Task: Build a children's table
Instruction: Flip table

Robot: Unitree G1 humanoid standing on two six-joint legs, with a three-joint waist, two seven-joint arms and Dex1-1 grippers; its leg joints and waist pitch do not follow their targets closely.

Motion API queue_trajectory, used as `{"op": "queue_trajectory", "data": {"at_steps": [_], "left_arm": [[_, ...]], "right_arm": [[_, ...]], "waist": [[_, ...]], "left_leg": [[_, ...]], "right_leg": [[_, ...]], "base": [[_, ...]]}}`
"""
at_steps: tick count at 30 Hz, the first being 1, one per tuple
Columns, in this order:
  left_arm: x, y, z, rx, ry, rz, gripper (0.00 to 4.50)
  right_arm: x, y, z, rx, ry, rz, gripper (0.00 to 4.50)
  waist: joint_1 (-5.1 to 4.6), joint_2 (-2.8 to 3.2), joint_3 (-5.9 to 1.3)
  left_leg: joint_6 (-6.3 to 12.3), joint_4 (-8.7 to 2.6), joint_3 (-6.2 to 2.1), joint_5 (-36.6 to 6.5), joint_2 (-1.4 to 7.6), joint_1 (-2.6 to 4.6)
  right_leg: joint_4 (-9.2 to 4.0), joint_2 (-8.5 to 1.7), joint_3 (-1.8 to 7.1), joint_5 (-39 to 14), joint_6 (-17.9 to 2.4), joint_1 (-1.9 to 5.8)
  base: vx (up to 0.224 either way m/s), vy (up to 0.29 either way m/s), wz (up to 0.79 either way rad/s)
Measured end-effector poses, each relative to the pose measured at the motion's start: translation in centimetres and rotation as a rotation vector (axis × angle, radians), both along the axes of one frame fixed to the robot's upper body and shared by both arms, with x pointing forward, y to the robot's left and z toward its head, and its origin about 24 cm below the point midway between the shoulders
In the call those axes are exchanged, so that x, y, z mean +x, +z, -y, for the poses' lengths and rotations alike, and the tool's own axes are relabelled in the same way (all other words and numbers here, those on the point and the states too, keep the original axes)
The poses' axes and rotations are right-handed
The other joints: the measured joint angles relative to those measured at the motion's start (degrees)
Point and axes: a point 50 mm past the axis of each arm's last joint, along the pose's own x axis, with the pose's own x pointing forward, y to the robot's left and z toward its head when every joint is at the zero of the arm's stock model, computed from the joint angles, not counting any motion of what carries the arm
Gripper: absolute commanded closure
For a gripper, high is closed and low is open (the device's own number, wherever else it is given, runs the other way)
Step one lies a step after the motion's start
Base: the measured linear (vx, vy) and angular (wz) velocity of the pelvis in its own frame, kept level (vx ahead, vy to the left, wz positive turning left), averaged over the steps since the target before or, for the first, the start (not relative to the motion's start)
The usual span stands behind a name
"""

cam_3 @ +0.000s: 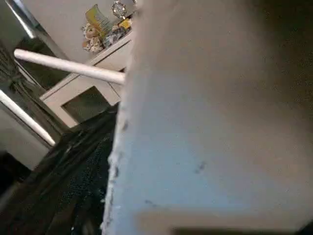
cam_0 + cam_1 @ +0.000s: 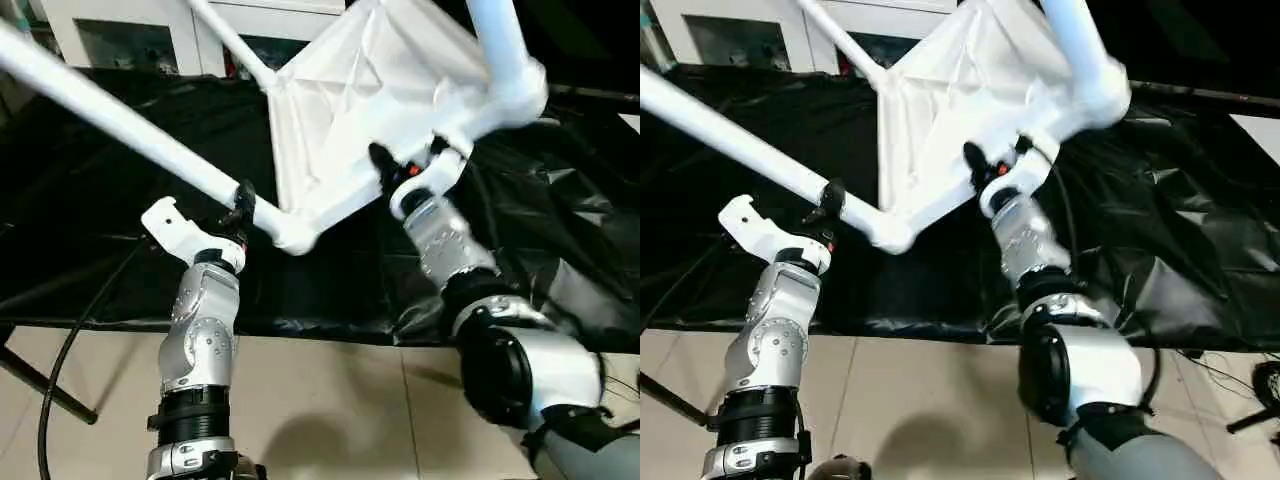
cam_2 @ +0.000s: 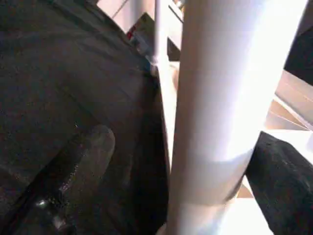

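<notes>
Figure: the tabletop (image 2: pixel 350 110) lifted clear of the black sheet (image 2: pixel 120 250) and tipped steeply, its ribbed underside turned toward us. We hold it by two points so that the corner sockets face outward and the legs can be worked. Our right gripper (image 2: pixel 405 170) is clenched on the near rim of the tabletop just below the right corner, carrying the weight; the right wrist view is taken up by that white surface, which agrees with a tight grip. Our left gripper (image 2: pixel 240 205) straddles the near left leg (image 2: pixel 110 115) just beside its socket (image 2: pixel 293 237); the left wrist view shows one black finger (image 3: pixel 281 181) against the leg and the other (image 3: pixel 85 161) a little off it, so this claw is not clamped but merely resting. We judge its place near the joint to be for seating or twisting the leg home. Two further legs (image 2: pixel 505 45) already stand in their sockets, and a white cabinet (image 2: pixel 130 30) lies behind
</notes>
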Motion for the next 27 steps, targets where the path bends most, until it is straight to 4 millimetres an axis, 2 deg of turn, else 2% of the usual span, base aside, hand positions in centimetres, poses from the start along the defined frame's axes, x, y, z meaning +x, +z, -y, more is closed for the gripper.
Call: {"op": "queue_trajectory", "data": {"at_steps": [6, 10, 14, 16, 19, 21, 23, 27], "left_arm": [[-0.5, 0.5, -0.7, -0.011, 0.028, -0.013, 0.0], [-1.0, 0.8, -1.9, -0.053, 0.084, -0.001, 0.0], [-1.7, -0.3, -4.3, -0.108, 0.158, -0.032, 0.0], [-2.3, -2.2, -4.9, -0.048, 0.125, -0.151, 0.0], [-2.8, -4.0, -4.6, 0.062, 0.079, -0.291, 0.0], [-2.7, -4.0, -4.3, 0.115, 0.07, -0.317, 0.0], [-2.6, -3.7, -4.8, 0.176, 0.131, -0.323, 0.0], [-2.6, -1.6, -8.0, 0.378, 0.325, -0.26, 0.0]], "right_arm": [[0.4, 1.3, 1.0, -0.118, -0.032, 0.04, 2.41], [0.6, 2.2, 3.1, -0.191, -0.091, 0.079, 2.43], [0.7, 3.0, 5.4, -0.228, -0.177, 0.098, 2.46], [0.7, 3.3, 6.0, -0.243, -0.204, 0.099, 2.52], [0.7, 3.3, 6.4, -0.237, -0.234, 0.094, 2.54], [0.7, 3.3, 6.5, -0.234, -0.24, 0.092, 2.56], [0.6, 3.3, 6.5, -0.232, -0.241, 0.092, 2.56], [0.6, 3.4, 6.5, -0.239, -0.224, 0.102, 2.56]], "waist": [[0.23, 0.23, -0.04], [0.75, 0.27, -0.02], [0.8, 0.25, -0.02], [0.67, 0.24, -0.01], [0.16, 0.25, 0.02], [-0.17, 0.27, 0.04], [-0.69, 0.34, 0.08], [-1.56, 0.35, 0.09]], "left_leg": [[0.0, 0.02, 0.17, 0.0, 0.03, 0.01], [0.05, 0.03, 0.57, 0.0, 0.08, 0.01], [0.07, 0.1, 0.68, 0.0, 0.02, -0.01], [0.07, 0.12, 0.69, 0.0, 0.02, -0.05], [0.12, 0.16, 0.68, 0.1, 0.03, -0.21], [0.13, 0.17, 0.68, 0.1, 0.04, -0.25], [0.13, 0.16, 0.68, 0.1, 0.06, -0.28], [0.13, 0.18, 0.65, 0.1, 0.3, -0.35]], "right_leg": [[0.0, -0.1, -0.04, 0.1, 0.0, 0.07], [0.0, -0.3, -0.05, 0.1, 0.1, 0.14], [-0.01, -0.44, -0.05, 0.2, 0.1, 0.17], [-0.02, -0.44, -0.04, 0.2, 0.2, 0.13], [-0.08, -0.44, -0.04, 0.3, 0.4, 0.03], [-0.08, -0.43, -0.03, 0.3, 0.4, -0.04], [-0.08, -0.4, -0.03, 0.3, 0.4, -0.08], [-0.09, -0.15, -0.01, 0.3, 0.4, -0.19]], "base": [[0.0, 0.0, 0.0], [0.0, 0.0, 0.0], [0.0, 0.0, 0.0], [0.0, 0.0, 0.0], [0.0, 0.0, 0.0], [0.0, 0.0, 0.0], [0.0, 0.0, 0.0], [0.0, 0.0, 0.0]]}}
